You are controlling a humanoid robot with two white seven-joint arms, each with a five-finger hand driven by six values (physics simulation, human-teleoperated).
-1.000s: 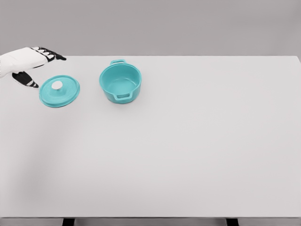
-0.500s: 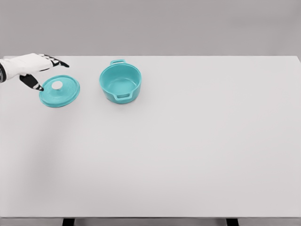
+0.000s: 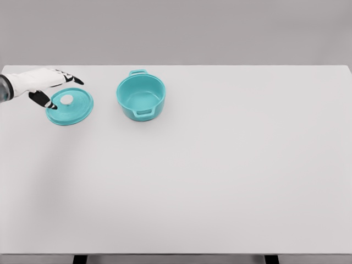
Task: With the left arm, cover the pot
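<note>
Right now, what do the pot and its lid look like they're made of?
The pot looks like enamelled metal or ceramic: even teal colour, thick rim, moulded handles. The lid matches in teal, with a pale knob, perhaps metal. Being a render, neither is certain.

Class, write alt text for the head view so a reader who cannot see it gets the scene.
The robot's left hand reaches, fingers spread, toward a teal lid with a white knob, lying on a white table. An open teal pot stands just right of it.
</note>
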